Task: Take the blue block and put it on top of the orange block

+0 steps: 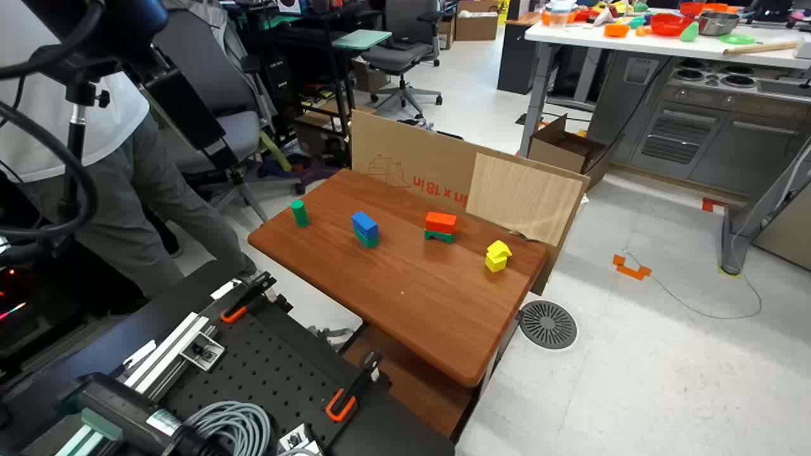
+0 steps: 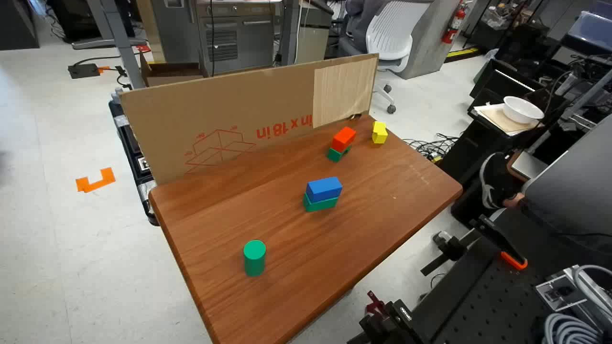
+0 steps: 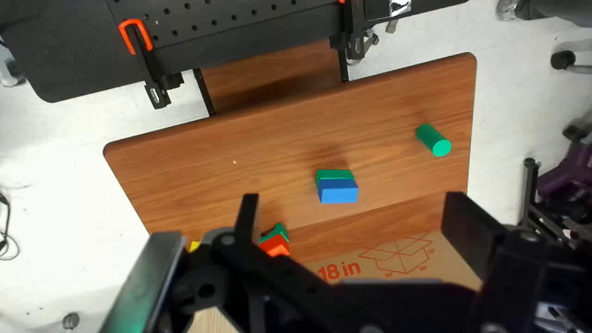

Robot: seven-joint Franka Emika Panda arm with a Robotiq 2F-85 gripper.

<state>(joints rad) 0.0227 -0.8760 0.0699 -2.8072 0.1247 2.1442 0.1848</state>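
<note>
The blue block (image 1: 365,224) lies on a green block (image 1: 366,239) near the table's middle. It also shows in an exterior view (image 2: 324,189) and in the wrist view (image 3: 338,191). The orange block (image 1: 441,221) rests on a green arch-shaped block (image 1: 439,237), closer to the cardboard. It also shows in an exterior view (image 2: 344,138); in the wrist view a finger partly hides the orange block (image 3: 276,243). My gripper (image 3: 353,203) is open and empty, its fingers wide apart, high above the table. It shows at the upper left of an exterior view (image 1: 222,158).
A green cylinder (image 2: 255,258) stands near one table end. Yellow blocks (image 1: 497,256) are stacked near the opposite end. A cardboard sheet (image 2: 248,114) stands along the table's far edge. A black perforated board (image 1: 266,367) with clamps adjoins the near side.
</note>
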